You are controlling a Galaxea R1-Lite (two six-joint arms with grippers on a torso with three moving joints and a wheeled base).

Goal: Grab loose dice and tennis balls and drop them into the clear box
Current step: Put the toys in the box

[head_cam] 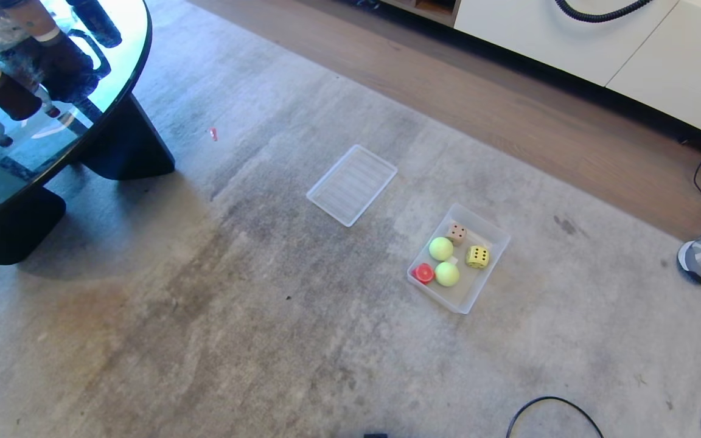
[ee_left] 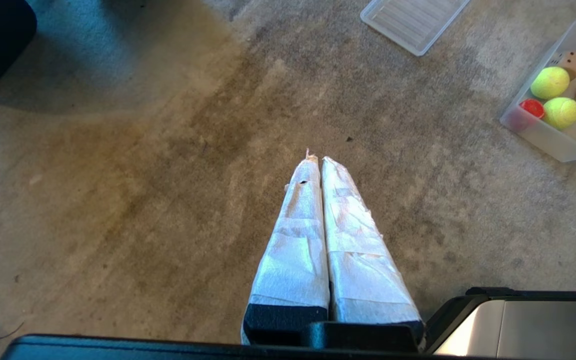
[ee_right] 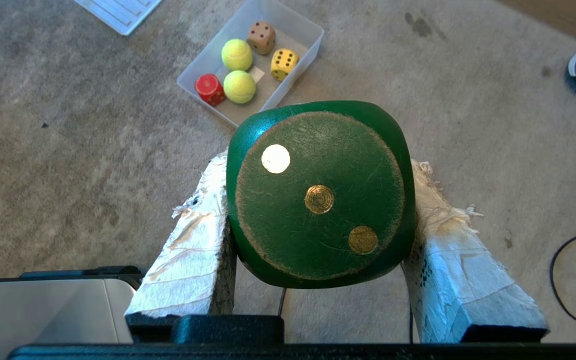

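Between taped right claw [ee_right: 318, 200] fingers: scuffed rounded green die [ee_right: 318, 195] gripped | left claw [ee_left: 318, 160] closed, empty

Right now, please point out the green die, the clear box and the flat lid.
green die [ee_right: 318, 200]: right wrist view, centre pip of its three-pip face.
clear box [head_cam: 492, 228]: head view, far rim.
flat lid [head_cam: 352, 184]: head view, ribbed middle.
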